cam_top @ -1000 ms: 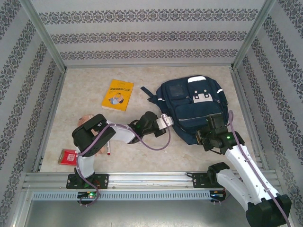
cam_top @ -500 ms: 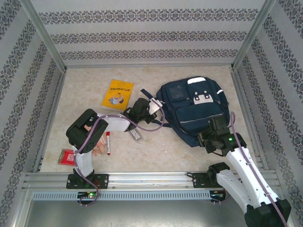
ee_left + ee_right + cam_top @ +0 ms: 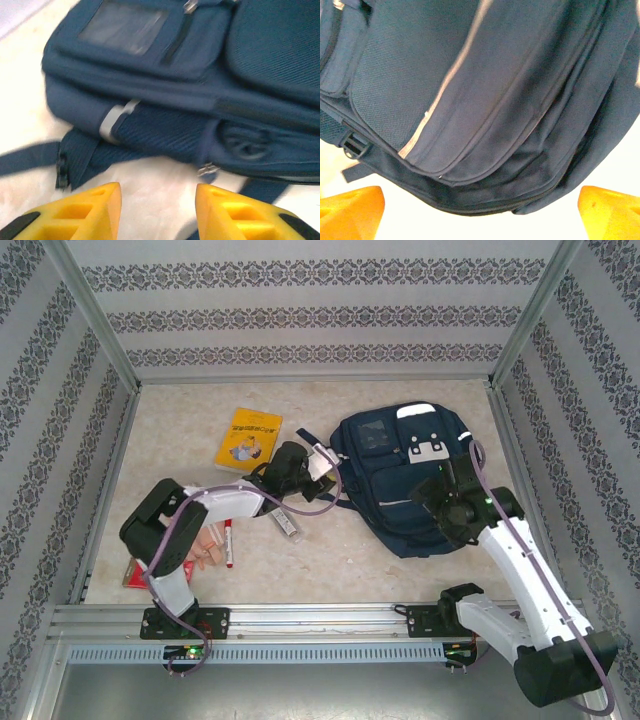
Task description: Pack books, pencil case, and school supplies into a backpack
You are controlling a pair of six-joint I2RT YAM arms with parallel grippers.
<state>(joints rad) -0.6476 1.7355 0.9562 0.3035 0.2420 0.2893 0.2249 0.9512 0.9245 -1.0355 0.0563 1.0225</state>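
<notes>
The navy backpack (image 3: 395, 465) lies flat at centre right, zipped shut along its near edge (image 3: 485, 207). My left gripper (image 3: 320, 464) hovers open at its left side by the strap; bare table shows between the yellow fingers (image 3: 95, 207), and the side pocket (image 3: 165, 135) is just ahead. My right gripper (image 3: 436, 490) is open wide over the backpack's front panel (image 3: 470, 100), nothing held. The yellow book (image 3: 248, 440) lies left of the backpack. The clear pencil case (image 3: 287, 525) rests under the left forearm. The red-capped marker (image 3: 228, 545), peach wood pieces (image 3: 205, 548) and red packet (image 3: 133, 575) lie near the left arm base.
Patterned walls enclose the table on three sides, with a metal rail (image 3: 300, 620) along the near edge. A dark backpack strap (image 3: 30, 160) trails on the table toward the book. Bare tabletop (image 3: 340, 560) lies between the two arm bases.
My left gripper swung from the backpack's near-left edge up to its left side, uncovering the pencil case. My right gripper advanced from the backpack's near edge over its front panel.
</notes>
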